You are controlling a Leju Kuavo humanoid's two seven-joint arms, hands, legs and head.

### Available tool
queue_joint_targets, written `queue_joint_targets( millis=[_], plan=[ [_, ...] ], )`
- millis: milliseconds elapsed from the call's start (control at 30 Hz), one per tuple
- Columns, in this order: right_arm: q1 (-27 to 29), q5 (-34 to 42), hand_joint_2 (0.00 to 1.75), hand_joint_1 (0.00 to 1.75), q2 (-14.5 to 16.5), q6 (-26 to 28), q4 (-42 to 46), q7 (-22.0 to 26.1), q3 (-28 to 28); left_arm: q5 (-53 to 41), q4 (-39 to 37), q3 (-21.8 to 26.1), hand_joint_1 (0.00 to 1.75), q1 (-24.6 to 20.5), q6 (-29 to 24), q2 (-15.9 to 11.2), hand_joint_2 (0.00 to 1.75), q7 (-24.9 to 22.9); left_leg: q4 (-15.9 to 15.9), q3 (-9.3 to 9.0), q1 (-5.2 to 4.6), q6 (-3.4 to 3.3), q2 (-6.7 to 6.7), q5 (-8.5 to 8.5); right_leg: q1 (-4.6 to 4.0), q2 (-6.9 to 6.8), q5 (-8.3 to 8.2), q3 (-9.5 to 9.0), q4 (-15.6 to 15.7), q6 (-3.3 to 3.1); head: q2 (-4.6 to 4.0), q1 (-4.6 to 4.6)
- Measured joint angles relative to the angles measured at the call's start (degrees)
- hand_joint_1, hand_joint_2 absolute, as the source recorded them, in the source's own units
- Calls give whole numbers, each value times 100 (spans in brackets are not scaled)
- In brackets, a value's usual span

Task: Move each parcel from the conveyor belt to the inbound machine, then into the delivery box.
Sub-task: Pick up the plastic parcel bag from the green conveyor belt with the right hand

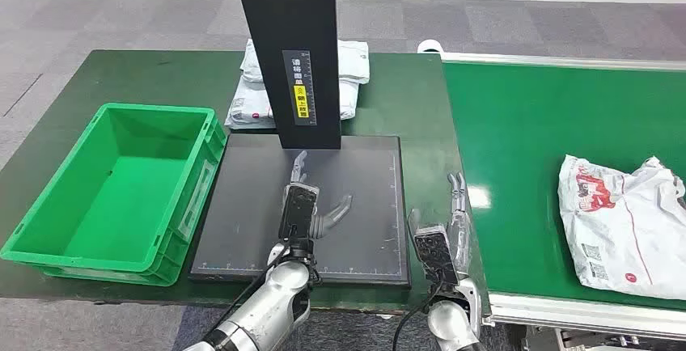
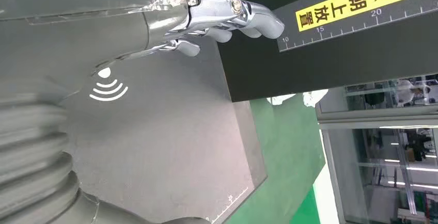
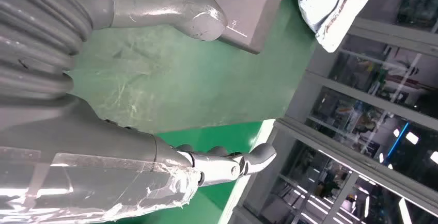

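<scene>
A white parcel (image 1: 627, 222) with red print lies on the green conveyor belt (image 1: 526, 124) at the right. The inbound machine is a black plate (image 1: 364, 205) with a black upright column (image 1: 291, 52). My left hand (image 1: 306, 205) hovers over the plate with fingers spread, holding nothing; its fingers (image 2: 227, 15) reach toward the column's base. My right hand (image 1: 445, 234) is open at the table's front edge between plate and belt, fingers (image 3: 227, 164) extended. The green delivery box (image 1: 121, 189) stands empty at the left.
Several white parcels (image 1: 323, 84) are piled behind the column on the green table (image 1: 146, 76). A parcel edge (image 3: 335, 2) appears in the right wrist view. The belt has a white frame (image 1: 566, 310) along its near side. Grey carpet surrounds the table.
</scene>
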State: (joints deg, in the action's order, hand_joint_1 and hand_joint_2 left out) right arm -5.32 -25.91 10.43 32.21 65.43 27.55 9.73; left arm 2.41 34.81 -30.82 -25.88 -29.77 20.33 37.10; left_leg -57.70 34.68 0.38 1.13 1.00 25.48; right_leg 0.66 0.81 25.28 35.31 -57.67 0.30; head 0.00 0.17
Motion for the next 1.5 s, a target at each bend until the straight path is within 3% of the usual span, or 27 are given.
queue_joint_targets(
  millis=[167,533,733,900,1033,1400,1500],
  plan=[
    [-146,57,175,0,0,55,-160,24,0,-199,26,82,0,7,14,-2,175,-75,0,0,0,0,0,-1,0,0,0,-1,0,0,0,-1],
    [-412,-375,175,0,-51,569,-467,-463,0,-488,29,206,0,30,35,-3,175,-172,0,0,0,-1,1,0,1,-1,0,-1,0,0,0,-1],
    [-453,-1722,175,0,-227,771,-561,-1387,-355,-604,30,387,0,41,93,-32,175,-256,0,0,-1,-1,3,0,3,-5,0,-2,0,1,0,0],
    [-463,-3108,175,0,-509,798,-791,-2614,-1031,-797,54,548,0,42,186,-63,175,-323,-1,1,-10,-4,10,-1,13,-14,0,-2,1,2,0,-1],
    [-435,-3668,175,0,-799,784,-1023,-3128,-1599,-890,64,585,0,44,275,-66,175,-354,-1,1,-16,-10,14,1,18,-24,2,-2,1,5,0,0],
    [-404,-3771,175,0,-1008,706,-1237,-3273,-1966,-901,67,590,0,44,332,-66,175,-371,-2,0,-20,-17,14,6,21,-24,4,-1,2,9,0,-1],
    [-362,-3763,175,0,-1254,652,-1572,-3245,-2301,-905,70,592,0,44,370,-68,175,-388,-2,3,-22,-21,18,9,24,-28,9,-4,2,16,0,-1]
  ],
)
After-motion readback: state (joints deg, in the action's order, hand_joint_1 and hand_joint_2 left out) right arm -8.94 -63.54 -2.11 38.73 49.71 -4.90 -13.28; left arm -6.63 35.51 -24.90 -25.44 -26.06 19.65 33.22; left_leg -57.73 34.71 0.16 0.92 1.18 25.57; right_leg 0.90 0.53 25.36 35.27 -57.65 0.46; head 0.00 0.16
